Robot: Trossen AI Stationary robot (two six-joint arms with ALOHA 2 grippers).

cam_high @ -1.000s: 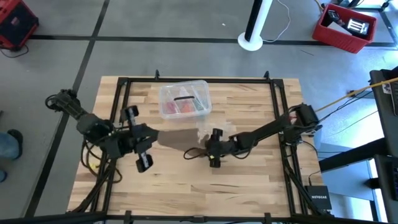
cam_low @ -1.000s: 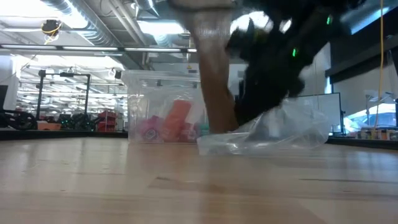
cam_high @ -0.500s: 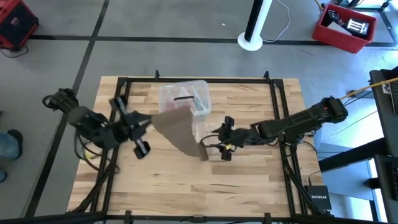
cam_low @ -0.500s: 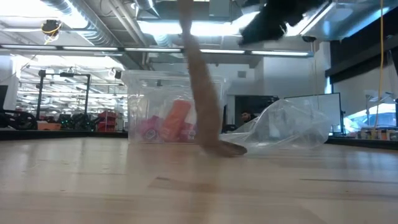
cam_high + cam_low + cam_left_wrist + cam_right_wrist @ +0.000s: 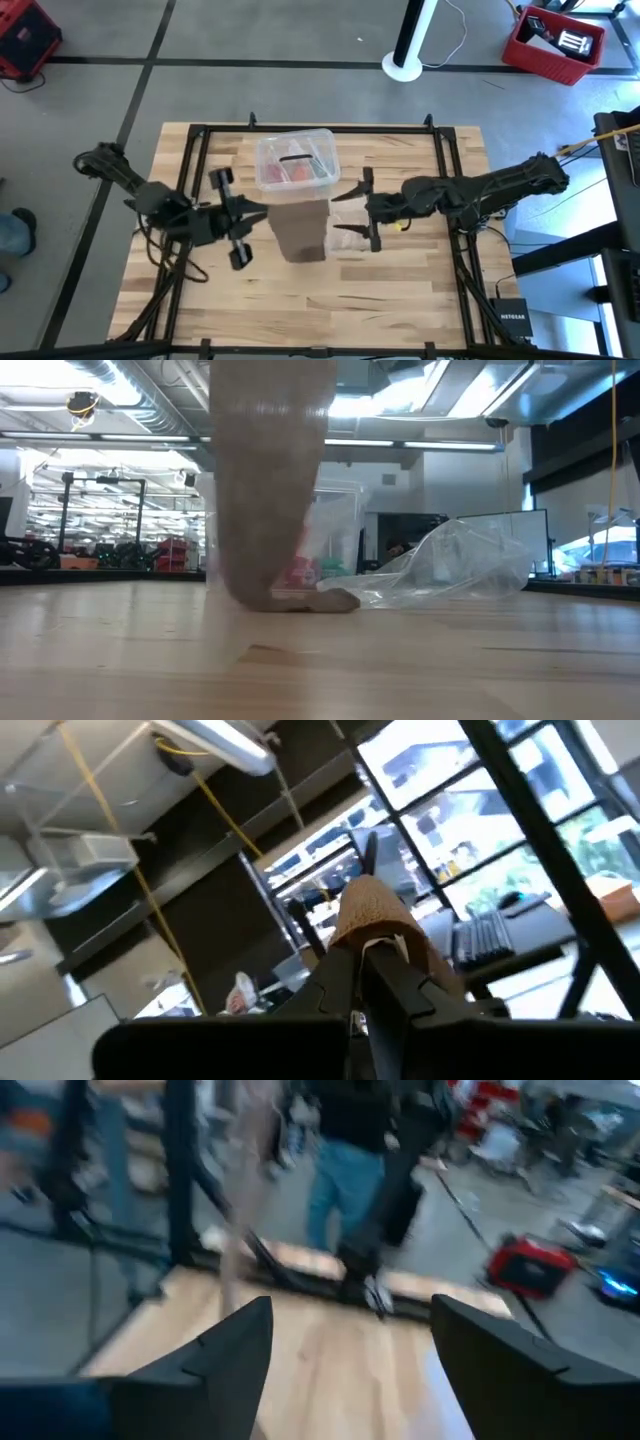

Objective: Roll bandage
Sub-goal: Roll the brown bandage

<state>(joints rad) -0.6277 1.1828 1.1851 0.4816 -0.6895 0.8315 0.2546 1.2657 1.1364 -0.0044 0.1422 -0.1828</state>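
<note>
The bandage (image 5: 272, 480), a wide brown-tan fabric strip, hangs from my left gripper (image 5: 258, 212), which is raised over the table's left-middle and shut on the strip's upper end. The strip's lower end (image 5: 305, 600) rests on the table in front of the clear box. In the high view the bandage (image 5: 300, 232) shows as a broad tan patch. My right gripper (image 5: 362, 210) is raised to the right of the strip, open and holding nothing; its wrist view shows the two fingers spread wide around the gripper's middle (image 5: 350, 1355). My left gripper pinches the bandage's upper end (image 5: 372, 915) between its two shut fingers (image 5: 345, 982). The cloth sticks out past the fingertips as a bunched hump; how many layers I cannot tell. The strip hangs down below the gripper, and its lower end lies on the table.
A clear plastic box (image 5: 295, 160) with red contents stands at the table's far middle. A crinkled clear plastic bag (image 5: 455, 572) lies to the right of the bandage's foot. A black frame (image 5: 440, 150) rims the table. A person in blue trousers (image 5: 345, 1175) stands beyond the table edge.
My right gripper has risen from low beside the bandage's lower part, tipping up toward level, its fingers still spread. The bandage has swung and turned about: it now hangs with its wide face toward the near edge.
</note>
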